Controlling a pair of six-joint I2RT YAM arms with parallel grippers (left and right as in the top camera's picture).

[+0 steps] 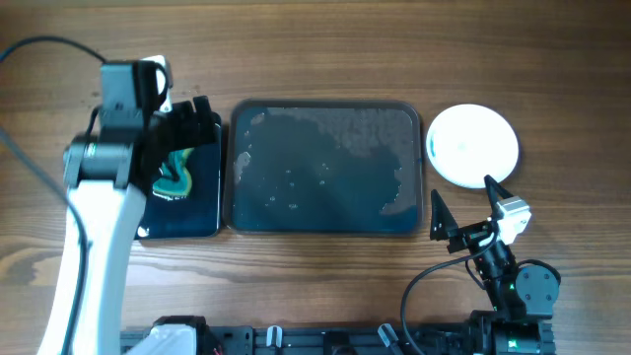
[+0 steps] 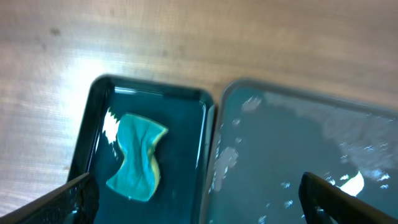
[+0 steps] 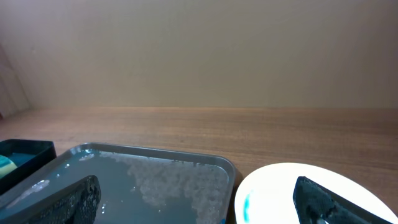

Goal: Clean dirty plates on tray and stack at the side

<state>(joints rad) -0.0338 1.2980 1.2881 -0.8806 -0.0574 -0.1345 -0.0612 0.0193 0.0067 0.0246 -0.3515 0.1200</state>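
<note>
A robotics lab bench: wooden table, plain beige wall, white robot arm.

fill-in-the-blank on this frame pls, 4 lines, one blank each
1. The teal sponge lies in the glossy black tray, to the ____ of the large tray.
2. The large tray holds ____ plates.
3. The white plate sits on the table, to that tray's ____.
4. The left gripper and right gripper are both ____.
Missing: left; no; right; open.

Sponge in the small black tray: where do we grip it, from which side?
Pinch the sponge across its narrowed middle, straight from above. It lies flat in the small black tray, whose raised walls likely block a sideways approach.
</note>
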